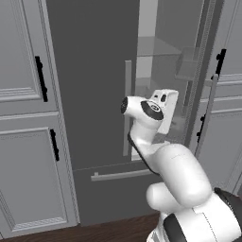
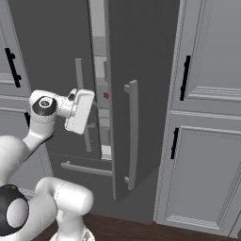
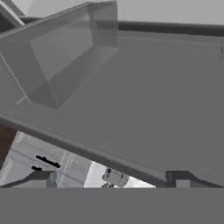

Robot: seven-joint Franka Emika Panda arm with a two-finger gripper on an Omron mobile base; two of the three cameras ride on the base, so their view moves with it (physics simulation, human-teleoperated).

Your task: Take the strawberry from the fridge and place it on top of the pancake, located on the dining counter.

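The fridge (image 1: 90, 85) is dark grey, with lighter grey bar handles (image 2: 133, 134) and pale translucent shelves (image 1: 189, 64) inside. A tiny dark-red strawberry (image 2: 106, 95) shows in the door gap. The panelled cabinets (image 1: 21, 118) are light grey with black handles (image 1: 41, 78). The arm (image 1: 177, 179) is white with dark joints. The floor (image 1: 108, 231) is dark brown wood.

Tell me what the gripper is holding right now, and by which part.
Nothing is held. In the hand view the gripper has its two fingertips spread wide with nothing between them, facing the inside of the open fridge door.
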